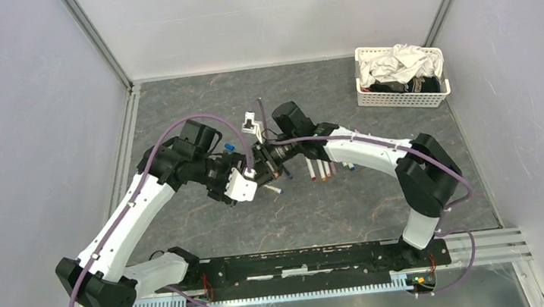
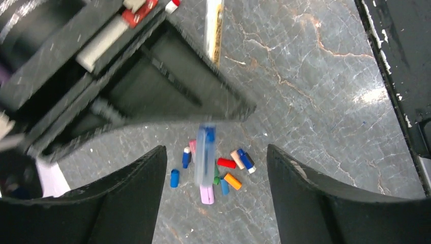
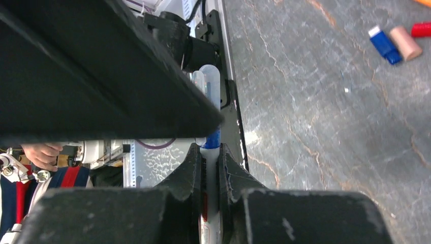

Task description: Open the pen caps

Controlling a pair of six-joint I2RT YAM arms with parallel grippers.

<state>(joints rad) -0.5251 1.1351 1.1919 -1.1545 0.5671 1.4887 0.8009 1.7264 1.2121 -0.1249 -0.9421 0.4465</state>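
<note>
My left gripper [image 2: 216, 148] is open wide above a pile of loose pen caps [image 2: 226, 163] in red, orange, blue, green and lilac on the table. A blurred clear-blue cap [image 2: 205, 155], still on the pen in my right gripper, is between the fingers and touches neither. My right gripper [image 3: 209, 150] is shut on a white pen [image 3: 210, 165] with a blue end, close beside the left gripper [image 1: 252, 172]. Several more pens [image 1: 322, 168] lie side by side on the table to the right of both grippers. Loose caps [image 3: 384, 44] also show at the upper right of the right wrist view.
A white mesh basket [image 1: 403, 98] of cloth stands at the back right. A black rail [image 1: 318, 259] with the arm bases runs along the near edge. Grey walls close in the table on three sides. Another pen [image 2: 213, 28] lies beyond the right gripper.
</note>
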